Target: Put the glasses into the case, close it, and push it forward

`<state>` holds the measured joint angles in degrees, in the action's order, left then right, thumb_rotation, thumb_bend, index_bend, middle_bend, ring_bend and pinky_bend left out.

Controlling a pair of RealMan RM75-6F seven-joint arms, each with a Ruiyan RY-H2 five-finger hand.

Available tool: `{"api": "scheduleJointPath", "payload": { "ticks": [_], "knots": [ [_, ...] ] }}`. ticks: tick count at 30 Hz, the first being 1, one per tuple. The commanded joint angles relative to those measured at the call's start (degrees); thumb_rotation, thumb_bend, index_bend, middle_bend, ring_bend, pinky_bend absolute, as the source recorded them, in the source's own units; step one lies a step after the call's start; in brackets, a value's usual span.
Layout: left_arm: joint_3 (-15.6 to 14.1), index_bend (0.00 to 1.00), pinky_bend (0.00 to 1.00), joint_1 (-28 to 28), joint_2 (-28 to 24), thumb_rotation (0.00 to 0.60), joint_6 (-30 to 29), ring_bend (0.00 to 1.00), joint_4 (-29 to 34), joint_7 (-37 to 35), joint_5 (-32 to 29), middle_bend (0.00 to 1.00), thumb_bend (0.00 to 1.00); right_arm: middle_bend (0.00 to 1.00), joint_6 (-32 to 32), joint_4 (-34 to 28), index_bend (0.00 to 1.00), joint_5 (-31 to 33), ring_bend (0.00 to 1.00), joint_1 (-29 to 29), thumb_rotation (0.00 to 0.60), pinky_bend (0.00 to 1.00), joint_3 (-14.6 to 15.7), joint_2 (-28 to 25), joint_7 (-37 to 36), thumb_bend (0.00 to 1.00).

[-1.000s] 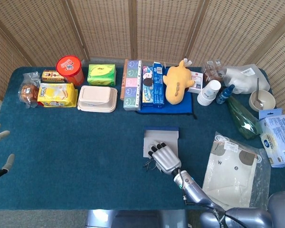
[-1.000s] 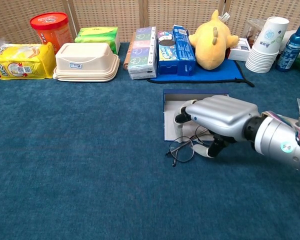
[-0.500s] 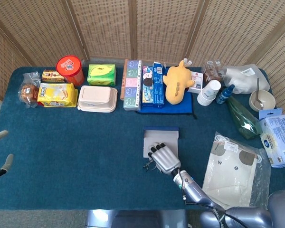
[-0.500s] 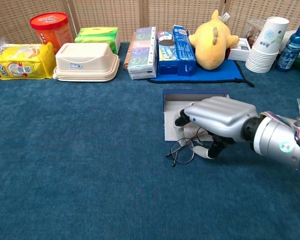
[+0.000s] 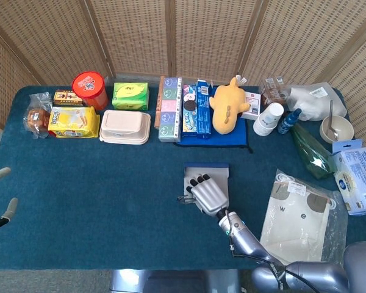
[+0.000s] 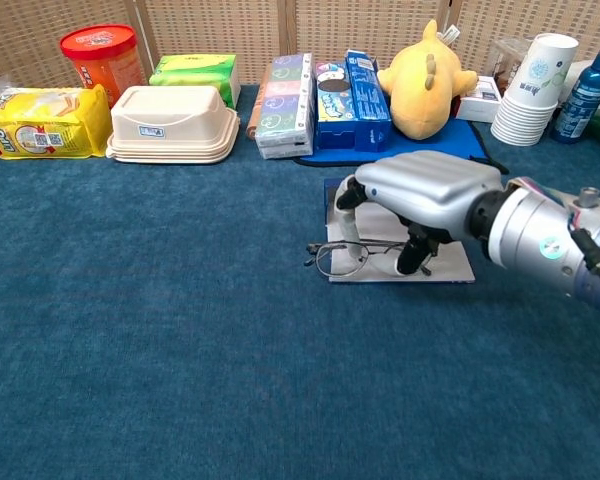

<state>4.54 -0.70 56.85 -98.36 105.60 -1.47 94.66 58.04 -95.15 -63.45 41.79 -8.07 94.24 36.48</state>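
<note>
A: Status? Where are the glasses (image 6: 352, 256)?

B: Your right hand (image 6: 417, 196) has them pinched between thumb and curled fingers, lifted off the desk (image 6: 180, 330) and hanging over the near-left edge of the case (image 6: 450, 268). Left lens sticks out past the case edge. In the head view the hand covers most of the glasses, so go by the chest view.

A: Progress?

B: Early. Pickup looks done; glasses aren't in the case yet, it's not closed, and it hasn't been pushed. Three steps left, by my read.

A: Left hand?

B: Left hand (image 5: 1, 195) is at the far left edge of the desk, fingers spread, holding nothing (only part of it shows).

A: Anything about handling?

B: Glasses are thin dark wire frame with round clear lenses, so light and likely to swing or snag by a temple arm. The case is flat and rectangular, pale grey inside with a dark blue rim at the back; it looks shallow, though I can't tell its depth or how the lid hinges from here. The desk cover is blue felt-like fabric, so expect some drag when you push the case forward.
</note>
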Motion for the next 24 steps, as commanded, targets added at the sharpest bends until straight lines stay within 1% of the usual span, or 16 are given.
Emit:
{"api": "scheduleJointPath", "payload": {
  "ticks": [1,18,21,24],
  "knots": [
    [0.00,0.21,0.00,-0.04,0.05,0.600,0.02,0.00,-0.07,-0.04,0.11,0.10,0.33,0.27,0.13,0.10,0.52,0.51,0.20,0.50,0.600,0.23,-0.58,-0.10,0.36,0.35],
    [0.05,0.21,0.00,0.29,-0.26,0.600,-0.73,0.00,-0.03,0.12,0.59,0.09,0.33,0.28,-2.08,8.99,0.52,3.50,0.20,3.80,0.600,0.23,-3.73,0.17,-2.40,0.33],
    [0.06,0.21,0.00,0.31,-0.27,0.600,-0.85,0.00,0.06,0.18,0.77,0.09,0.33,0.28,-1.99,9.58,0.52,3.47,0.20,3.96,0.600,0.23,-4.02,-0.05,-3.08,0.33],
    [0.08,0.21,0.00,0.33,-0.27,0.600,-1.08,0.00,0.17,0.23,1.07,0.09,0.33,0.27,-1.14,8.85,0.48,3.10,0.20,4.00,0.600,0.23,-4.30,-0.59,-3.04,0.34]
  ]
}}
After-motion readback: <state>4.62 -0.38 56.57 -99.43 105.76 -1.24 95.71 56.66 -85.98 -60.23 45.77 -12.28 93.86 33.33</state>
